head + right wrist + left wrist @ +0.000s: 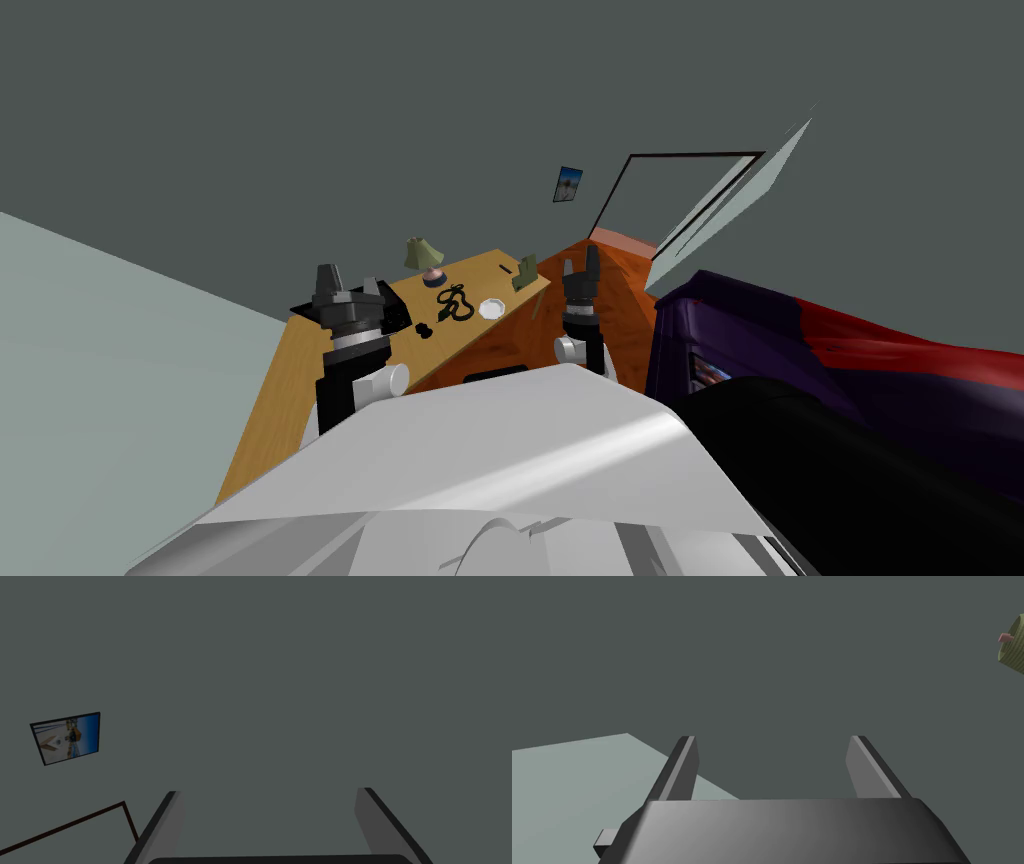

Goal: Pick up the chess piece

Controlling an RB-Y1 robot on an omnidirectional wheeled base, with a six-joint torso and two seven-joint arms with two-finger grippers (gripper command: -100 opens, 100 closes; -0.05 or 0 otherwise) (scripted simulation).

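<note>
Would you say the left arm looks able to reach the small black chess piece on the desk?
Probably yes: the left gripper, open, hangs over the desk beside the chess piece, nothing between them, though it points at the wall and must tip down.

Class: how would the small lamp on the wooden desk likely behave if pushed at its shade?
The lamp looks top-heavy, its green shade wider than its pinkish base, so it would probably tip rather than slide. Being rounded, it might then roll on the desk.
</note>
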